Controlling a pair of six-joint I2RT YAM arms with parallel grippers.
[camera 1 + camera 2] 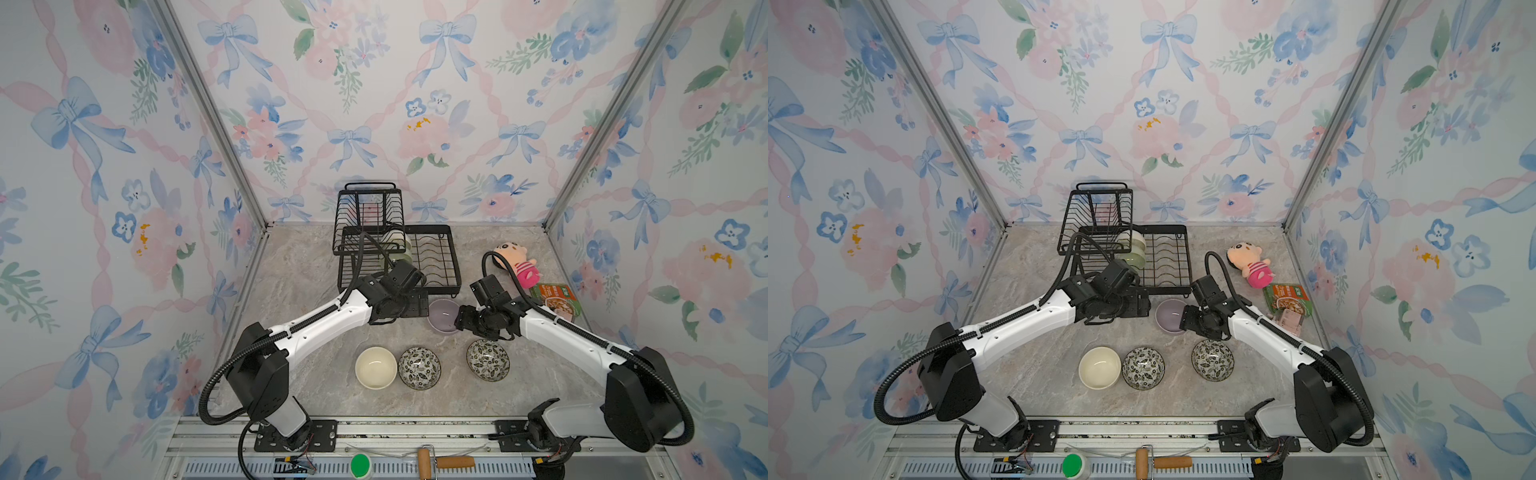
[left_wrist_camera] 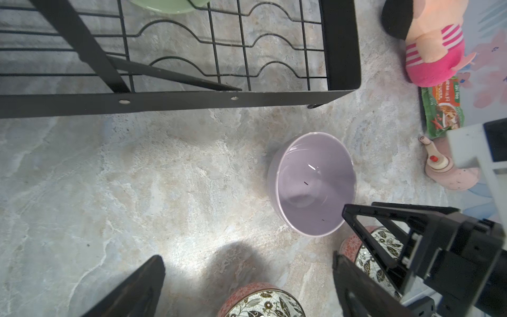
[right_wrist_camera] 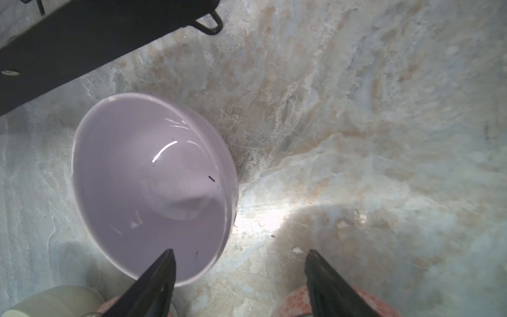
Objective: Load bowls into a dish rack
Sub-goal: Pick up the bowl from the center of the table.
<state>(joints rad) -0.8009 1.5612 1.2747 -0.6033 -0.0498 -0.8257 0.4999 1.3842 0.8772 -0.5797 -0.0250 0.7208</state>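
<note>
Both apart: left fingers [image 2: 137, 291], right fingers [image 3: 156, 280] | right straddle lavender bowl [image 3: 148, 186] rim | dish rack [image 2: 343, 55] just beside

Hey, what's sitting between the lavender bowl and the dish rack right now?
Nothing but bare tabletop lies between the lavender bowl and the rack; the left wrist view shows it clearest.

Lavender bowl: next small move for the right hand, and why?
Probably close the right hand on the lavender bowl: its near rim lies between the fingers, one over the inside, one outside, jaws apart, and the bowl sits on the countertop.
</note>
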